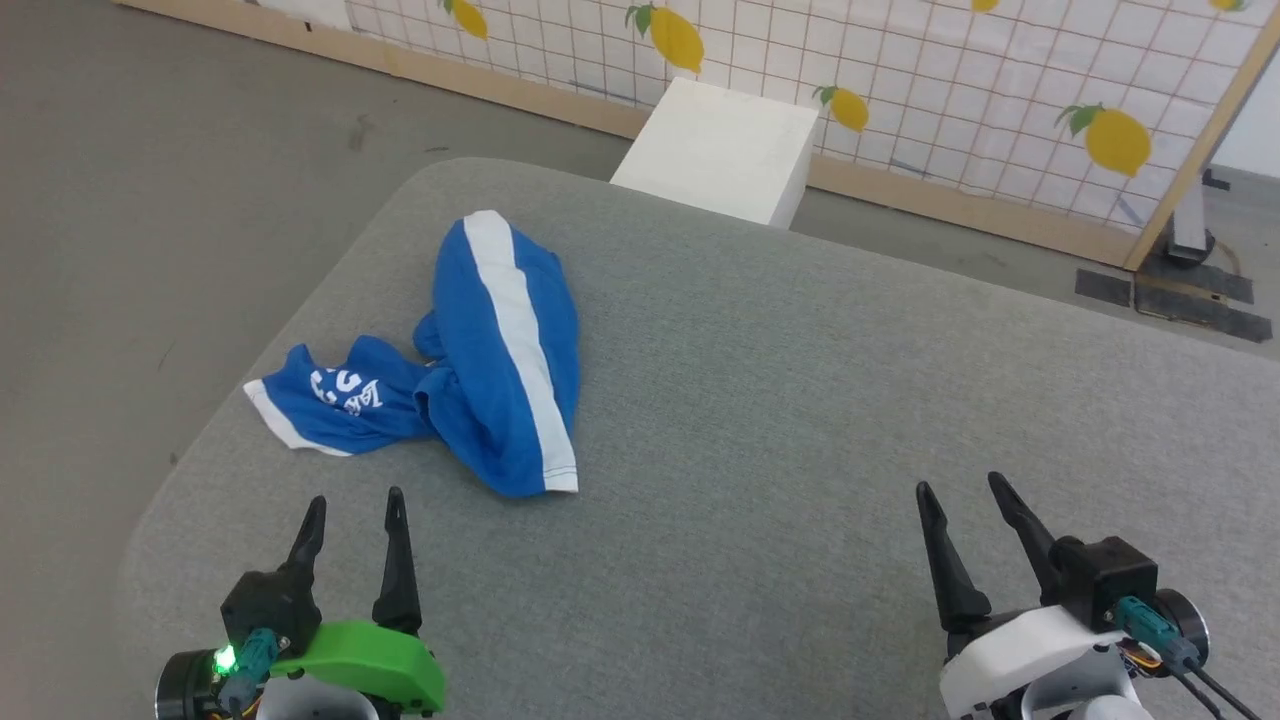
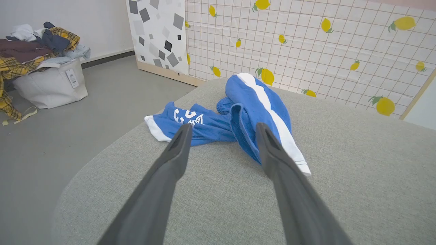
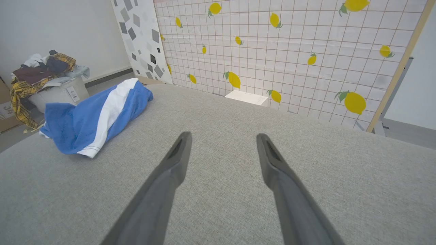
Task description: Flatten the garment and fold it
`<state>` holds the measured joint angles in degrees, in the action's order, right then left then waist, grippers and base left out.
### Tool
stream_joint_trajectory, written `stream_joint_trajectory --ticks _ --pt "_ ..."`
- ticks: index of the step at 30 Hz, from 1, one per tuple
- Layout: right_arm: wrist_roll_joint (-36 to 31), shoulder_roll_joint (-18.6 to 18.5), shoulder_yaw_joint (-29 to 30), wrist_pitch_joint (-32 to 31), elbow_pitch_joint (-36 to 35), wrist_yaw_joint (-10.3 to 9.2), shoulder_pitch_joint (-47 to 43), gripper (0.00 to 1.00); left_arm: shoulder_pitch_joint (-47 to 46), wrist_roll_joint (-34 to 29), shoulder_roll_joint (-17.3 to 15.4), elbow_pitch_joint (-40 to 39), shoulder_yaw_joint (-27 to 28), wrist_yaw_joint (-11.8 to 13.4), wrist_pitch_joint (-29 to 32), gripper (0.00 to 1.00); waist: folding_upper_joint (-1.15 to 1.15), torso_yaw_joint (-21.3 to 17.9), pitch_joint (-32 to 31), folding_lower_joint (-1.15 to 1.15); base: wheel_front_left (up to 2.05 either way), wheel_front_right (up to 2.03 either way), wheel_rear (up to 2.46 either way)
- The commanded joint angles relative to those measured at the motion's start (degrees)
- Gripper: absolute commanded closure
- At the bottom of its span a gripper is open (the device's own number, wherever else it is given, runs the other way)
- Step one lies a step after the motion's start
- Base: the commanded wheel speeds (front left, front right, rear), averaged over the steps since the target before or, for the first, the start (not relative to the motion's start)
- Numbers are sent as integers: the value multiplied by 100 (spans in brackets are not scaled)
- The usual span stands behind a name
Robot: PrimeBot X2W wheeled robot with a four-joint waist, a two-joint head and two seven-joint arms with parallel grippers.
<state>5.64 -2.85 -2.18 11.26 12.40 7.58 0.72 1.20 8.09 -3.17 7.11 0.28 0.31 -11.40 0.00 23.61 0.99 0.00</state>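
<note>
I see the garment (image 1: 500, 350), bright blue shorts, lying crumpled on the left part of the grey desk (image 1: 800, 400), near its left edge. One leg runs away from me with a broad white stripe along it and a stitched hem at the near end; the other is twisted out to the left, bunched, white print facing up, white band at its hem. My left gripper (image 1: 356, 497) is just short of the shorts, fingers spread with nothing between them, and my right gripper (image 1: 958, 482) is well apart over bare desk, fingers likewise spread and empty.
</note>
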Motion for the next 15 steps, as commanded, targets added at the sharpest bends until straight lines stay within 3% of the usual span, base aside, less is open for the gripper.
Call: stream_joint_trajectory --ticks 1,15 --pt "53 -2 -14 75 46 -7 -35 0 91 -3 23 31 -3 31 -63 0 0 47 8 0 0 0 0" --pt "115 -3 -55 243 235 -8 -22 0 115 -60 26 150 18 9 -230 0 0 326 0 0 0 0 0"
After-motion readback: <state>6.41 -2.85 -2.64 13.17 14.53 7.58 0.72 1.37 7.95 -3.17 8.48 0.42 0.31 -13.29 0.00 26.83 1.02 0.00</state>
